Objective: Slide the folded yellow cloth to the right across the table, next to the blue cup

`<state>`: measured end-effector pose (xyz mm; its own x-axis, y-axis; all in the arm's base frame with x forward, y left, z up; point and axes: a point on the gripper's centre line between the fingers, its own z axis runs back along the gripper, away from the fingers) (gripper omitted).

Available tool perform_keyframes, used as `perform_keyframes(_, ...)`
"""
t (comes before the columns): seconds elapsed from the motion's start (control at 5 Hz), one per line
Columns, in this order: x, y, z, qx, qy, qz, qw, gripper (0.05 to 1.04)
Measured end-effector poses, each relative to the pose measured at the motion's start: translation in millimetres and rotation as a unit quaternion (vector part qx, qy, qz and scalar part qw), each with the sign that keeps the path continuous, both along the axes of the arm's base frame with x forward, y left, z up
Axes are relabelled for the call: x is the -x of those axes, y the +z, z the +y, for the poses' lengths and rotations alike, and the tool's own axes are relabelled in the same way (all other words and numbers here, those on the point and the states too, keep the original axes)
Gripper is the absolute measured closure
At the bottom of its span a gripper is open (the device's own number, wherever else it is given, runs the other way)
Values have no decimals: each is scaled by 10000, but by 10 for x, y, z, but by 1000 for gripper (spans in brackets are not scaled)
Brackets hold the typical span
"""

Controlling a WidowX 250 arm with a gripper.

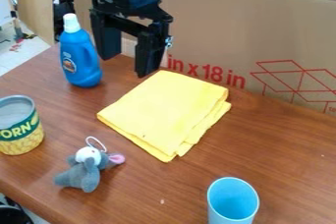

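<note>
Yellow cloth [164,112], lying folded and flat near the middle of the wooden table [275,149], corners pointing roughly toward and away from the camera. Showing stacked, slightly uneven layers along the right-hand edge, probably from loose folding by hand; spreading its weight over the tabletop and so needing no support.

Seeing the black gripper [128,60] hanging down just beyond the far corner of the cloth, between that corner and the blue bottle [80,61]. Holding nothing, with two fingers standing wide apart and a broad gap between them. Pointing downward, apparently for working from above, and touching neither cloth nor bottle.

Finding the bottle standing upright on its base at the back left, white cap up, presumably for stability and against leaking. Also noticing the corn can [19,132] standing on its flat end at the left edge of the view, well apart from the cloth. Seeing the grey plush mouse [87,169] slumping on the tabletop in front, probably too soft for standing, with a thin loop curving up near its head. Spotting the blue cup [220,193] at the lower right, standing mouth up. Noting the cardboard panel [230,26] rising behind the table, likely serving as a screen.
</note>
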<state>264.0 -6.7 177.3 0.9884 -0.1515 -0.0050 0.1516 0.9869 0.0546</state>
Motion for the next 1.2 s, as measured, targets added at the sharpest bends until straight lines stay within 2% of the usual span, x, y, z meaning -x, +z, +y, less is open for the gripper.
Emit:
perform_keyframes(0.2,3,-51,3,-13,-1,99,9999,81)
perform_keyframes(0.4,-183,-204,-11,258,-258,139,9992,81)
perform_keyframes(0.6,-396,-374,66,410,-210,94,9989,81)
perform_keyframes(0.8,-559,-516,72,389,-317,-157,9986,81)
perform_keyframes(1.0,-710,-725,189,183,-138,-298,9993,81)
perform_keyframes(1.2,-831,-845,297,185,-39,-522,9985,81)
